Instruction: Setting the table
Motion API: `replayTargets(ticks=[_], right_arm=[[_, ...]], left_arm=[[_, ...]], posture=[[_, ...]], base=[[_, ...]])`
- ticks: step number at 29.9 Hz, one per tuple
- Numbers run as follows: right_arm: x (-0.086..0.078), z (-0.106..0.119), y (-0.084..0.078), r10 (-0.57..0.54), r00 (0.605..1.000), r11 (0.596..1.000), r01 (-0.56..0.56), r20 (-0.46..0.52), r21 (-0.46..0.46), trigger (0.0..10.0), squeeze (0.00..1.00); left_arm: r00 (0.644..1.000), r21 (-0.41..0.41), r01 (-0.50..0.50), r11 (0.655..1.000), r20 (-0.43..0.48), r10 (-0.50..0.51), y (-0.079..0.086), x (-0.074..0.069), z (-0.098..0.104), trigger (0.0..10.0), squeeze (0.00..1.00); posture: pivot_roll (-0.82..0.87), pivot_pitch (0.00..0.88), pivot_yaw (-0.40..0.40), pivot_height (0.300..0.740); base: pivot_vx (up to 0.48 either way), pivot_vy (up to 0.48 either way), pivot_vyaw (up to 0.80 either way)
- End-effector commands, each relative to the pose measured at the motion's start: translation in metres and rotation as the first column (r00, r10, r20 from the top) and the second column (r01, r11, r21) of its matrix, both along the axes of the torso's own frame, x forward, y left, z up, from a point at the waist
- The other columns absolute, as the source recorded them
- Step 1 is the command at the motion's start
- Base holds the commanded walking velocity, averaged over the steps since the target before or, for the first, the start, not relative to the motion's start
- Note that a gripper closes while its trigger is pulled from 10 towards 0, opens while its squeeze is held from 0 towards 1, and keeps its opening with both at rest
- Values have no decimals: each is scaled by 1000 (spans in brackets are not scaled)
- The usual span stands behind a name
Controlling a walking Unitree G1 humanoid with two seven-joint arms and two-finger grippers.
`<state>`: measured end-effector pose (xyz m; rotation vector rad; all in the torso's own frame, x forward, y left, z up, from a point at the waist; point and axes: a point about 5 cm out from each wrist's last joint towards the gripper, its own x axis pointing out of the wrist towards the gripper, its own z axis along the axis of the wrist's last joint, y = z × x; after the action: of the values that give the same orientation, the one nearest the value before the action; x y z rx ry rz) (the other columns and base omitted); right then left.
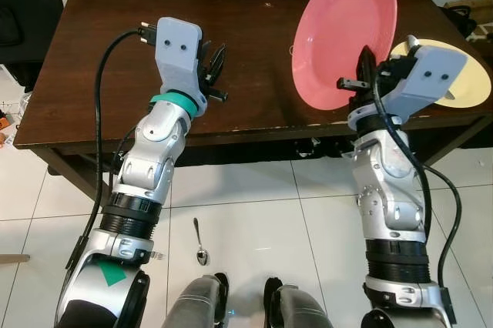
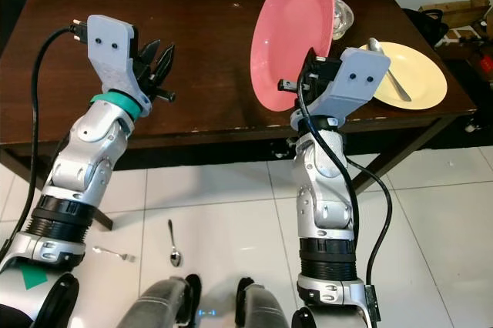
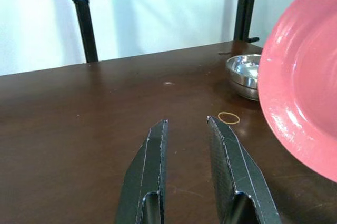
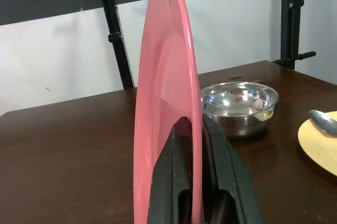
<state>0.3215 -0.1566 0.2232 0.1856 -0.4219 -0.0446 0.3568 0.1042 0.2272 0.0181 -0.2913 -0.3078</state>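
Observation:
My right gripper point(image 1: 363, 66) is shut on the near rim of a pink plate point(image 1: 343, 31) and holds it tilted up on edge above the right part of the dark wooden table point(image 1: 154, 105). In the right wrist view one black finger point(image 4: 174, 161) lies on each side of the pink plate point(image 4: 163, 103). A yellow plate point(image 2: 412, 74) with a spoon point(image 2: 389, 74) on it lies flat at the table's right near corner. My left gripper point(image 1: 216, 66) hovers open over the near middle of the table, holding nothing.
A steel bowl point(image 4: 239, 105) stands on the table behind the pink plate. A small rubber band point(image 3: 228, 118) lies on the tabletop. On the tiled floor before my feet lie a spoon point(image 1: 200, 245) and a fork point(image 2: 112, 252). A black chair point(image 1: 23, 12) stands at the far left.

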Motion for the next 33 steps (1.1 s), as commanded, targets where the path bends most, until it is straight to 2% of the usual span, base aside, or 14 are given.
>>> replayTargets(ticks=[1, 14, 33], right_arm=[[1, 1, 1, -1, 1000, 1000, 1, 9, 7, 10000, 0], [2, -2, 2, 14, 1000, 999, -14, -5, 30, 10000, 0], [3, -3, 4, 24, 1000, 999, -24, -9, 31, 10000, 0]], left_arm=[[1000, 5, -14, 1000, -15, 14, 2, 1, -7, 10000, 0], [1000, 10, -12, 1000, -13, 12, 2, 1, -7, 10000, 0], [1000, 19, -2, 1000, -14, 2, 1, 0, -9, 10000, 0]], posture=[[125, 58, 48, 740], [127, 64, 49, 740], [126, 57, 51, 740]], base=[[0, 0, 0], [0, 0, 0], [-329, 0, 0]])
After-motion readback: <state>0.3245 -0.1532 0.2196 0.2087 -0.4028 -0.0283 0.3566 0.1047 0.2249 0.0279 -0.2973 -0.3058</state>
